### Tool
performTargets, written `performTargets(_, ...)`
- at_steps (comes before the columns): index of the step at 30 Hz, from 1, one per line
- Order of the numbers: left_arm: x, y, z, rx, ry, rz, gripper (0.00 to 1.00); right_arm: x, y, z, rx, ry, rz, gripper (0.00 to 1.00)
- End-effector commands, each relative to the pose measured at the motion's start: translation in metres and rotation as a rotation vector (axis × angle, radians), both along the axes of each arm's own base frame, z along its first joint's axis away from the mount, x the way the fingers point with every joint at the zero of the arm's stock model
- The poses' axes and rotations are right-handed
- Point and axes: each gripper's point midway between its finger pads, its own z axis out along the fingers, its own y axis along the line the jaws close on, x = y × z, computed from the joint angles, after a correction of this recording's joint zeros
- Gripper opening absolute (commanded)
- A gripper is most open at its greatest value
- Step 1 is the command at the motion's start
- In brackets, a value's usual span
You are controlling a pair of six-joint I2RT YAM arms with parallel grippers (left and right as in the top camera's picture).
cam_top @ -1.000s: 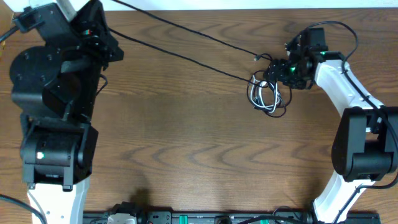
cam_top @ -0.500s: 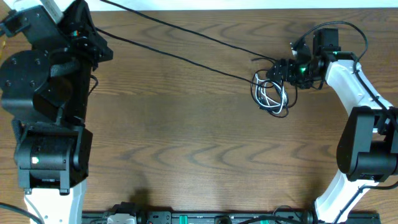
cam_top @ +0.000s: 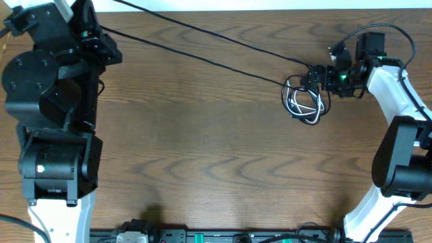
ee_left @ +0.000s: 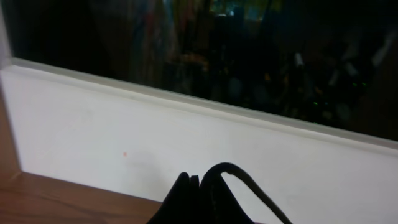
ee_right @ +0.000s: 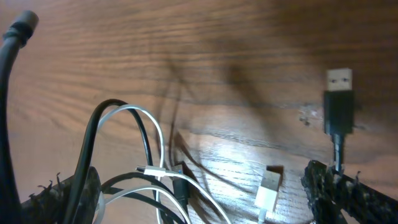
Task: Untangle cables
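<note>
- Lying on the table (cam_top: pixel 202 155) right of its centre: a tangle of cables, the black cables (cam_top: pixel 202 42) looped together with a white cable (cam_top: pixel 302 106).
- Black cables: two long runs stretch in straight lines from the tangle across the table to the left arm at the upper left.
- White cable: curved loops inside the tangle, its white plug (ee_right: pixel 267 194) flat on the wood.
- Black USB plug (ee_right: pixel 339 99): on the table beside the tangle, its cord leading down to the right-hand finger in the right wrist view.
- Right gripper (ee_right: pixel 199 202): jaws spread wide, one finger on each side of the tangle, with loops between them.
- Left gripper (ee_left: pixel 198 190): fingertips pressed together at the bottom edge of its wrist view, a black cable arching out from between them; a white wall (ee_left: pixel 112 137) is behind.
</note>
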Motion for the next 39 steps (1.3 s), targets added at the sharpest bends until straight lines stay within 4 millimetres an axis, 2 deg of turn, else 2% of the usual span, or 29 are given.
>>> performTargets(1,-0.025,0.041,0.033,0.011,-0.098,0.205,0.08,0.001,-0.031,-0.006,-0.084,-0.055,0.076,0.99)
performTargets(3,-0.025,0.041,0.033,0.020,-0.099,0.206,0.07,0.003,-0.030,-0.002,-0.080,-0.068,0.088,0.99)
performTargets(5,-0.025,0.041,0.036,0.059,-0.104,0.212,0.08,0.006,-0.049,-0.001,-0.150,-0.043,0.018,0.99)
performTargets(8,-0.029,0.050,0.040,0.065,-0.115,0.268,0.07,0.007,-0.085,-0.002,-0.231,0.030,-0.208,0.99)
performTargets(10,-0.030,0.056,0.041,0.083,-0.117,0.305,0.08,0.007,-0.090,0.001,-0.215,0.038,-0.245,0.99)
performTargets(11,-0.031,0.058,0.041,0.091,-0.116,0.319,0.08,0.008,-0.085,0.003,-0.180,0.031,-0.231,0.99)
performTargets(13,-0.030,0.058,0.041,0.105,-0.111,0.320,0.07,0.011,-0.056,0.018,-0.033,-0.040,-0.082,0.99)
performTargets(15,-0.027,0.053,0.037,0.109,-0.095,0.293,0.08,0.009,-0.014,0.049,0.180,-0.178,0.144,0.99)
performTargets(16,-0.023,0.047,0.033,0.115,-0.082,0.253,0.07,0.008,-0.002,0.064,0.261,-0.227,0.200,0.99)
performTargets(19,-0.009,0.016,0.013,0.125,-0.016,0.064,0.07,0.009,0.016,0.102,0.425,-0.310,0.254,0.99)
performTargets(22,0.004,-0.013,-0.010,0.084,0.060,-0.108,0.07,0.012,0.021,0.118,0.447,-0.305,0.231,0.99)
performTargets(24,0.012,-0.032,-0.025,0.058,0.106,-0.221,0.08,0.015,0.022,0.118,0.417,-0.254,0.169,0.99)
performTargets(26,0.019,-0.052,-0.038,0.021,0.146,-0.338,0.08,0.016,0.019,0.105,0.344,-0.171,0.085,0.99)
performTargets(28,0.026,-0.063,-0.049,-0.031,0.183,-0.402,0.08,0.013,0.020,0.088,0.248,-0.096,0.038,0.99)
performTargets(30,0.034,-0.072,-0.061,-0.085,0.225,-0.452,0.07,0.006,0.031,0.076,0.171,-0.056,0.068,0.99)
performTargets(33,0.041,-0.081,-0.071,-0.110,0.258,-0.494,0.08,0.002,0.045,0.070,0.106,-0.055,0.126,0.99)
performTargets(36,0.045,-0.081,-0.072,-0.109,0.254,-0.495,0.08,0.004,0.051,0.069,0.085,-0.066,0.141,0.99)
performTargets(39,0.045,-0.081,-0.053,-0.092,0.178,-0.498,0.07,0.006,0.051,0.070,0.085,-0.077,0.143,0.99)
